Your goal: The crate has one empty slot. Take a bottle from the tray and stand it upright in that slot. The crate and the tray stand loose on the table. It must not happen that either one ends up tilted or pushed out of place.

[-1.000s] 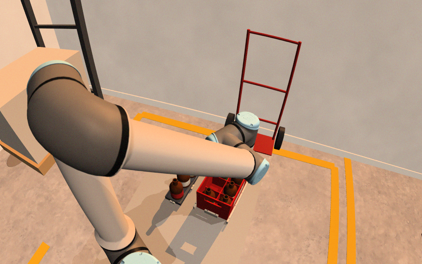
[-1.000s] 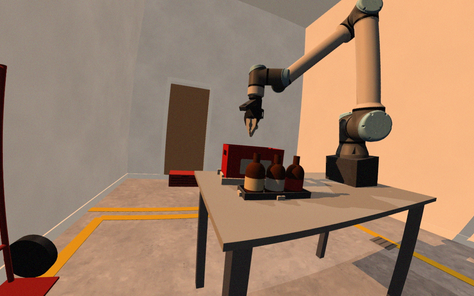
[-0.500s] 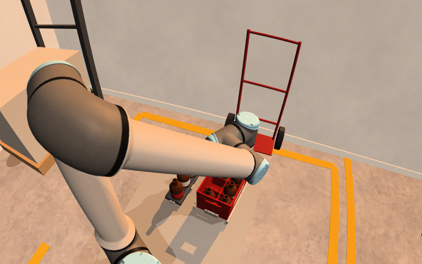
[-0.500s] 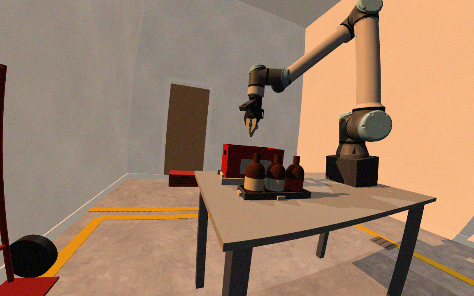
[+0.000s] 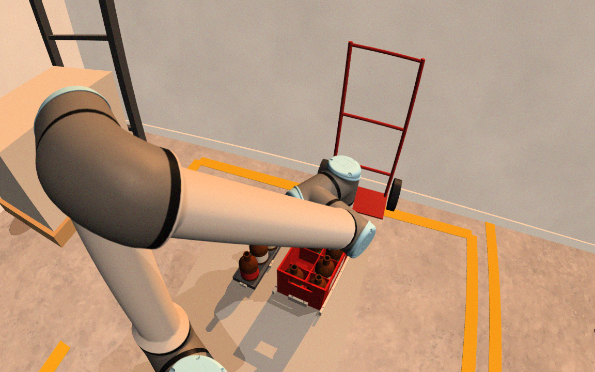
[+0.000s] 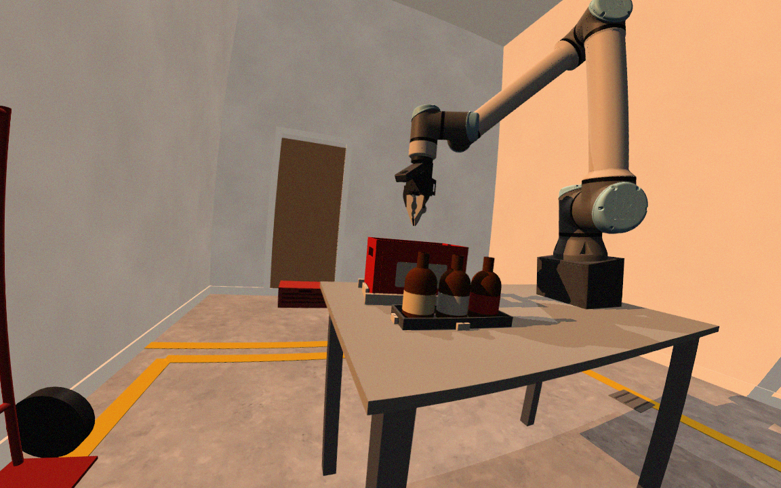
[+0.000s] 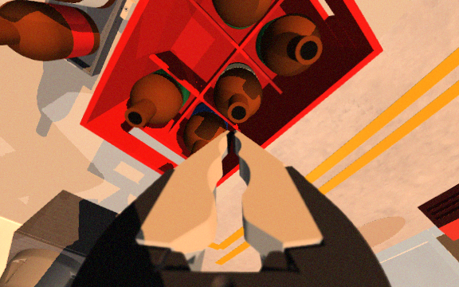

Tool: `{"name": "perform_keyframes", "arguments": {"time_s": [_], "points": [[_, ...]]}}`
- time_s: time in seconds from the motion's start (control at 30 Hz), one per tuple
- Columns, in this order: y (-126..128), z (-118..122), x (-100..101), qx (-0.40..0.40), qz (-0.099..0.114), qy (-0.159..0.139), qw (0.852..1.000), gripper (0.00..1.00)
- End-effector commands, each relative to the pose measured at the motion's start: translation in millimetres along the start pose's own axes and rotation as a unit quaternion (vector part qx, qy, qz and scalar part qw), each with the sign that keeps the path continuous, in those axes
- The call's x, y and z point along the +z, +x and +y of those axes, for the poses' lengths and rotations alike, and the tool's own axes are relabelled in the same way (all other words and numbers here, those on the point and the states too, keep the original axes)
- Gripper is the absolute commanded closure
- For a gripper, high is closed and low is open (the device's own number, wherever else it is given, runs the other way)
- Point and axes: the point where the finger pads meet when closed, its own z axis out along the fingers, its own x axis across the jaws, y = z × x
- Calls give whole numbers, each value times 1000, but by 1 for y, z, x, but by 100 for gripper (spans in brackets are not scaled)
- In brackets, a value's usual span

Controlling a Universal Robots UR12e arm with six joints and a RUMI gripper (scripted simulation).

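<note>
OK so the gripper (image 6: 414, 223) (image 7: 231, 132) had its fingertips together with nothing pinched in them. It pointed pretty much straight down, hanging above the red crate (image 5: 285, 284) (image 6: 384, 261) (image 7: 114, 92), at 12 o'clock from it in the exterior view.

All three loose bottles were standing upright in the dark tray (image 5: 264, 273) (image 6: 430, 324) (image 7: 107, 44) on the table (image 5: 337, 332) (image 6: 472, 358) (image 7: 22, 100). In the exterior view the cream-label bottle (image 5: 271, 248) (image 6: 419, 291) was at the 9 o'clock end, the white-label bottle (image 5: 258, 253) (image 6: 453, 291) (image 7: 98, 3) in the middle, and the red-label bottle (image 5: 249, 268) (image 6: 485, 291) (image 7: 46, 32) at the 3 o'clock end.

Tray sat near the crate, about 9 o'clock from it in the top view, with a gap between them. Wrist view had five bottles in the crate, and the empty slot (image 7: 191, 49) was toward 1 o'clock from the bottle near the handle cutout (image 7: 155, 100). So yeah, that slot hadn't been filled. The arm hid the gripper from the top camera.
</note>
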Motion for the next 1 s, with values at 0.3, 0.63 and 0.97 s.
{"name": "perform_keyframes", "arguments": {"time_s": [0.3,0.63,0.97], "points": [[-126,-111,1,-10,0,0,1000,100],[-207,-157,0,-16,0,1,1000,100],[-208,-158,0,-16,0,1,1000,62]]}}
